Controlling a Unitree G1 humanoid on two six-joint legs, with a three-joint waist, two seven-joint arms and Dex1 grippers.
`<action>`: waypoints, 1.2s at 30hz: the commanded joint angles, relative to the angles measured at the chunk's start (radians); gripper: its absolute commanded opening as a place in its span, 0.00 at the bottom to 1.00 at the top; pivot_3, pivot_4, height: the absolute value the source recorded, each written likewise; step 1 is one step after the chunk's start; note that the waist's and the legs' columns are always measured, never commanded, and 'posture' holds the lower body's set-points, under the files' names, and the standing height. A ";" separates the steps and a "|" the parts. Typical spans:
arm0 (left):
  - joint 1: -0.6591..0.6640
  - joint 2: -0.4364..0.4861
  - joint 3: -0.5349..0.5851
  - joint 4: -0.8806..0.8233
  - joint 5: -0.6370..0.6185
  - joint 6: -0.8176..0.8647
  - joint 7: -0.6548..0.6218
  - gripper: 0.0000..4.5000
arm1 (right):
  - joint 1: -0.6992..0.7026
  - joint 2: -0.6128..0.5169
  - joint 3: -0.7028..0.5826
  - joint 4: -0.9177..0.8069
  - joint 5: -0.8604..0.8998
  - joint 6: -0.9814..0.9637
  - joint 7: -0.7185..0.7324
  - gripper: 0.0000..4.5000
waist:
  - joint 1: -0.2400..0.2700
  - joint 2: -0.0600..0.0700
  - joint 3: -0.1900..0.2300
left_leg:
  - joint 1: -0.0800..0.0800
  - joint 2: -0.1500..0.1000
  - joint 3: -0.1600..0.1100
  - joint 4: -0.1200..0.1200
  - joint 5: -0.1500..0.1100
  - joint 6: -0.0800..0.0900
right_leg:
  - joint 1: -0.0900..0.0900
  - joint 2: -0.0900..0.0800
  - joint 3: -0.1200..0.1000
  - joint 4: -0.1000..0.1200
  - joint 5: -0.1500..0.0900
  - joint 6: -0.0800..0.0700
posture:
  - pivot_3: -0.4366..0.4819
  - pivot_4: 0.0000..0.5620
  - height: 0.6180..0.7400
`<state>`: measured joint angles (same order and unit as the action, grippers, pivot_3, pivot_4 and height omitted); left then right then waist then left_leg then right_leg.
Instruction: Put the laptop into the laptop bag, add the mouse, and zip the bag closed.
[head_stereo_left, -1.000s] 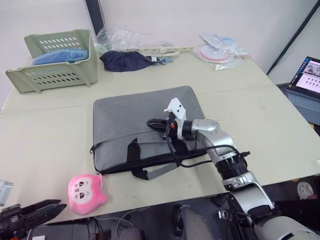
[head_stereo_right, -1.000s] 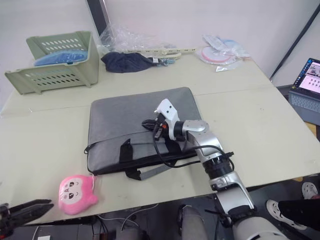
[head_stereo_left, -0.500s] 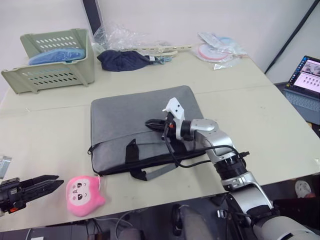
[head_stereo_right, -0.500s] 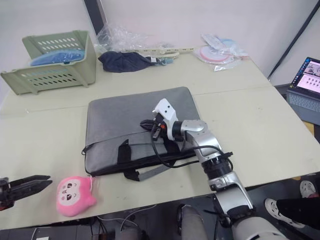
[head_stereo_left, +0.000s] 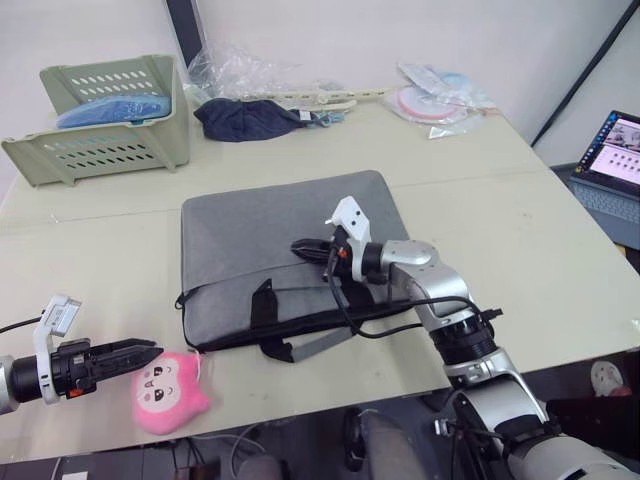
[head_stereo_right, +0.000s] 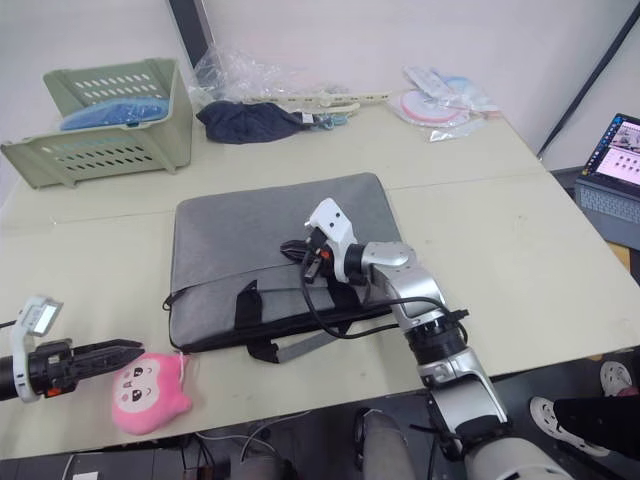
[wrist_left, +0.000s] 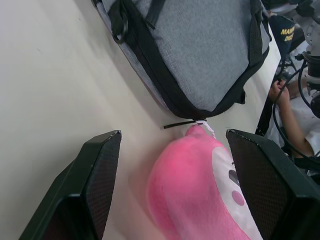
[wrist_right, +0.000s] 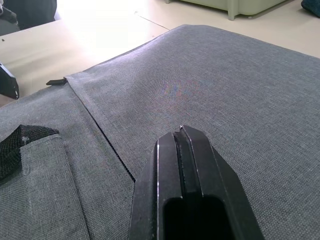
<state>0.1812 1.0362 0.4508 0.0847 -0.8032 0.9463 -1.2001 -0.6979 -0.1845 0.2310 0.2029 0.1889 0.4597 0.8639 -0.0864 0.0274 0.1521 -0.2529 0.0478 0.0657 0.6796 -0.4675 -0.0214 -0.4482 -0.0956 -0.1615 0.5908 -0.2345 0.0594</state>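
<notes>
- Jaws differ by arm: the left gripper (wrist_left: 167, 195) stands spread wide around the round pink plush toy (wrist_left: 200, 190), seemingly lined up to take it, though it is no mouse.
- Pressed together, the right gripper (wrist_right: 182, 150) rests over the flat grey fabric laptop bag (head_stereo_left: 285, 250), likely steadying it.
- Lying flat mid-table (head_stereo_left: 520, 220), the bag hides its contents; whether its zipper is shut is unclear.

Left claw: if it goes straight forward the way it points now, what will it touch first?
Most likely the pink plush toy: it lies between the open fingers of the left claw, just ahead. Beyond it is the corner of the grey laptop bag.
</notes>
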 joint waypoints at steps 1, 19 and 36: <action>0.039 0.004 0.040 -0.036 -0.006 0.009 -0.019 0.80 | 0.062 -0.013 0.050 0.057 -0.024 0.067 0.000 0.00 | 0.000 0.000 0.000 | 0.000 0.000 0.000 0.000 0.000 0.000 | 0.000 0.000 0.000 0.000 0.000 0.000 | 0.48 0.27 1.00; 0.439 -0.181 0.303 -0.432 -0.158 0.167 0.056 0.80 | 0.061 -0.002 0.058 0.072 -0.021 0.060 0.005 0.00 | 0.002 -0.001 0.000 | 0.000 0.001 -0.001 0.000 -0.001 -0.001 | 0.000 0.000 0.001 -0.001 0.000 0.000 | 0.48 0.27 1.00; 0.601 -0.138 0.392 -0.303 -0.069 0.069 -0.060 0.80 | 0.066 -0.005 0.064 0.047 -0.017 0.073 0.011 0.00 | 0.002 -0.001 0.000 | 0.000 0.002 -0.001 0.000 -0.001 -0.002 | -0.001 0.000 0.000 0.000 -0.002 -0.003 | 0.48 0.27 1.00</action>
<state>0.7523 0.8765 0.7939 -0.2613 -0.8981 1.0497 -1.2054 -0.6924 -0.1815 0.2313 0.1985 0.1907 0.4604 0.8586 -0.0839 0.0262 0.1519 -0.2527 0.0495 0.0649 0.6792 -0.4686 -0.0231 -0.4488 -0.0953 -0.1612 0.5904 -0.2363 0.0566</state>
